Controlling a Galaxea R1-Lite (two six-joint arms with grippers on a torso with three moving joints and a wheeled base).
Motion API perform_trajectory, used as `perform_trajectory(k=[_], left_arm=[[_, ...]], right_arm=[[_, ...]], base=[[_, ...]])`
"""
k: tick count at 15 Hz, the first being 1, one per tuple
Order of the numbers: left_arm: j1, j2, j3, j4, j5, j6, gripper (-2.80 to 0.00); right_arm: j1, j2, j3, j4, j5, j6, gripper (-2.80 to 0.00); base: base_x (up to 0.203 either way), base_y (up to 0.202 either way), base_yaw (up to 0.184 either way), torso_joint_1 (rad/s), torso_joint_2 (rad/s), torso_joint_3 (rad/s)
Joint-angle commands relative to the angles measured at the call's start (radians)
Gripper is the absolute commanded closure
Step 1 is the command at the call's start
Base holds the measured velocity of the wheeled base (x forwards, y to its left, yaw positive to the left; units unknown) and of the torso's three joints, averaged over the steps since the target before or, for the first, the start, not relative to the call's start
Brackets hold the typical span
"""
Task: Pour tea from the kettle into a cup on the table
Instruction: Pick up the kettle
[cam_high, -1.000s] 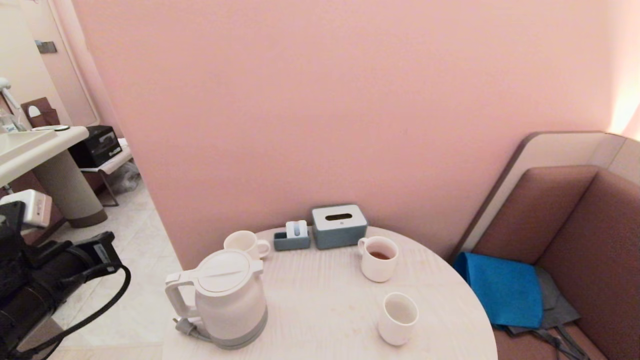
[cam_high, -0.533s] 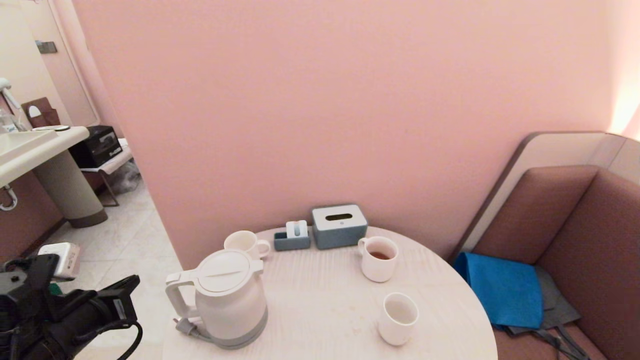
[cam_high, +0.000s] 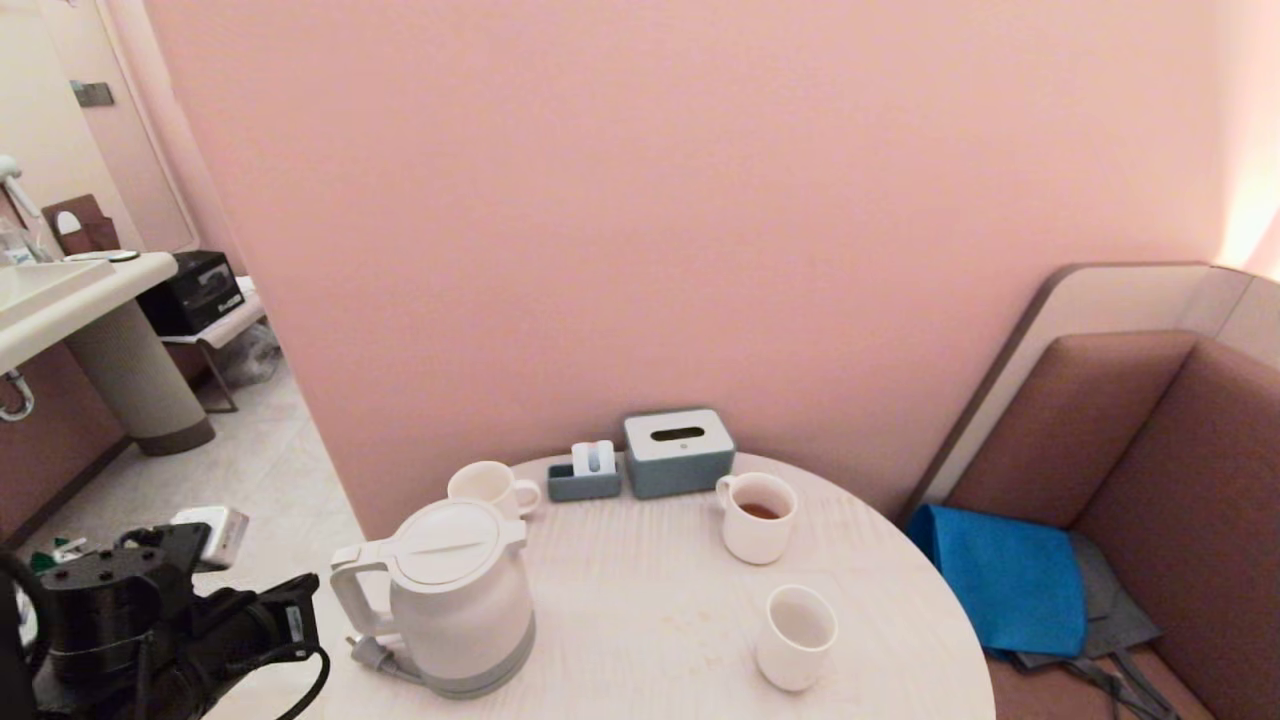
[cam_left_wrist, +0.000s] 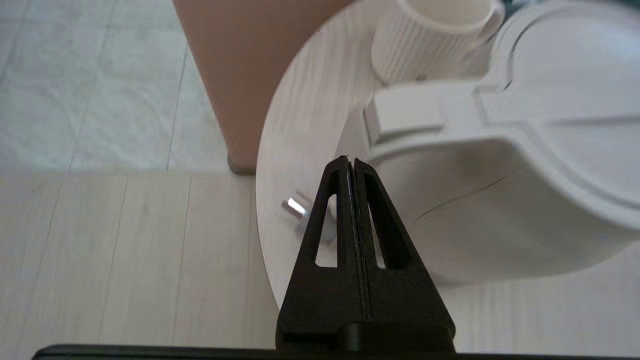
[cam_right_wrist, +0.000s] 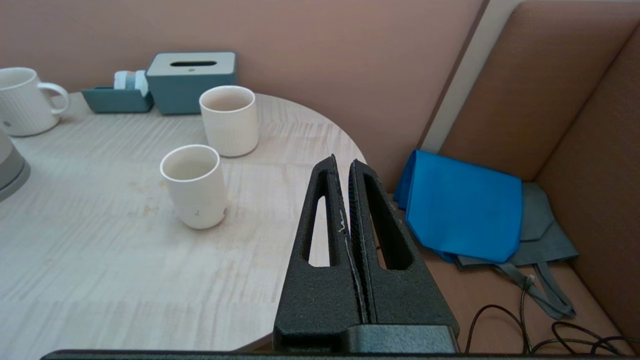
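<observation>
- Kettle: white, lid shut, upright at the near left edge of the table; loop handle turned toward the table's left rim, grey plug lying just beside the base. One kettle.
- Cup: small, plain, no handle, apparently empty, upright near the front right of the tabletop, well apart from the kettle. One cup of this kind.
- Mugs: two with loop handles. Ribbed mug behind the kettle; second mug beyond the cup, holding a little reddish-brown tea.
- Against the wall: one grey tissue box, one small grey tray of packets just beside it.
- Left gripper: fingers pressed flat together, holding nothing; placed low off the table's left edge, tips aimed at the kettle's handle side, not touching.
- Right gripper: fingers likewise together and empty; parked beyond the right rim of the table, over the bench, out of the head view.
- Step in hand, as judged: approach to the kettle; nothing lifted, nothing poured.
- Next move, as judged: fingers to be spread, then closed around the loop handle; afterwards a lift clear of the plug, a carry across to the small cup, and a slow tilt with the spout over its mouth.
- On the bench: one blue cloth over one grey bag.
</observation>
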Motion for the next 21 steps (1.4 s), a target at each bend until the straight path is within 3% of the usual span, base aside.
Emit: perform_trajectory(k=[1, 7, 10, 18, 19, 20, 21], left_arm=[[0.0, 0.07, 0.0, -0.049, 0.0, 0.001, 0.0], [-0.001, 0.039, 0.0, -0.049, -0.006, 0.003, 0.0], [-0.021, -0.06, 0.0, 0.087, -0.008, 0.005, 0.0], [-0.026, -0.02, 0.0, 0.139, -0.005, 0.005, 0.0], [-0.029, -0.026, 0.0, 0.168, -0.005, 0.007, -2.31], [-0.031, -0.04, 0.0, 0.187, -0.006, 0.007, -2.8], [-0.034, -0.051, 0.0, 0.199, -0.006, 0.006, -2.8]], right_arm=[[0.001, 0.001, 0.0, 0.0, 0.0, -0.001, 0.0], [0.001, 0.001, 0.0, 0.0, 0.0, -0.001, 0.0], [0.001, 0.001, 0.0, 0.0, 0.0, -0.001, 0.0], [0.001, 0.001, 0.0, 0.0, 0.0, -0.001, 0.0], [0.001, 0.001, 0.0, 0.0, 0.0, -0.001, 0.0], [0.001, 0.001, 0.0, 0.0, 0.0, -0.001, 0.0], [0.001, 0.001, 0.0, 0.0, 0.0, -0.001, 0.0]], base=[[0.0, 0.0, 0.0, 0.0, 0.0, 0.0], [0.0, 0.0, 0.0, 0.0, 0.0, 0.0], [0.0, 0.0, 0.0, 0.0, 0.0, 0.0], [0.0, 0.0, 0.0, 0.0, 0.0, 0.0], [0.0, 0.0, 0.0, 0.0, 0.0, 0.0], [0.0, 0.0, 0.0, 0.0, 0.0, 0.0], [0.0, 0.0, 0.0, 0.0, 0.0, 0.0]])
